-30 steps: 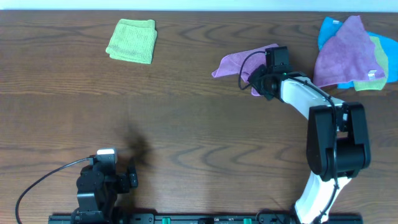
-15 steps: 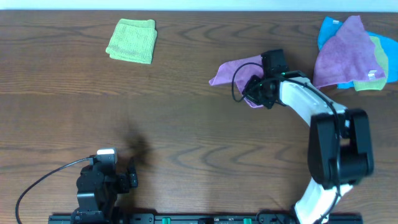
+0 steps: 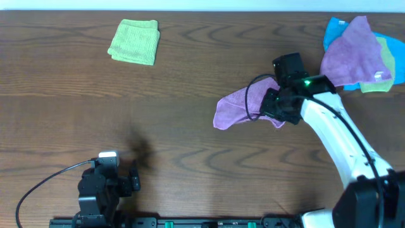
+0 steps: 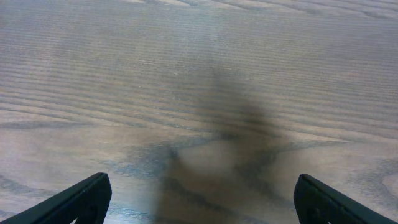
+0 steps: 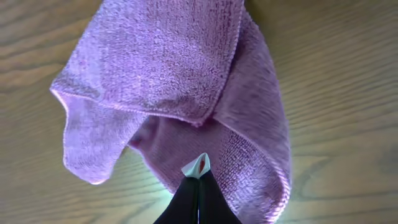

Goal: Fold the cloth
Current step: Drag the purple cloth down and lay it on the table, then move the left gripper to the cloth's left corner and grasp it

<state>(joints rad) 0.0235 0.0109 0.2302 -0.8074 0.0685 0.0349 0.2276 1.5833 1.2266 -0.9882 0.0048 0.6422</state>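
Evidently the right pincer (image 5: 199,180) is clamping the cloth (image 5: 155,62) by its tagged corner, likely for spreading it flat; the left pincer (image 4: 199,199) is hanging agape, empty.

The right fingers (image 3: 271,105) grip the crumpled cloth (image 3: 235,109); a folded green towel (image 3: 134,41) lies well apart

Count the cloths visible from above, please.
5: folded lime cloth back left; orchid cloth in the right tool, centre-right; lavender cloth, blue cloth and yellow-green cloth piled back right. The pile may hide more.
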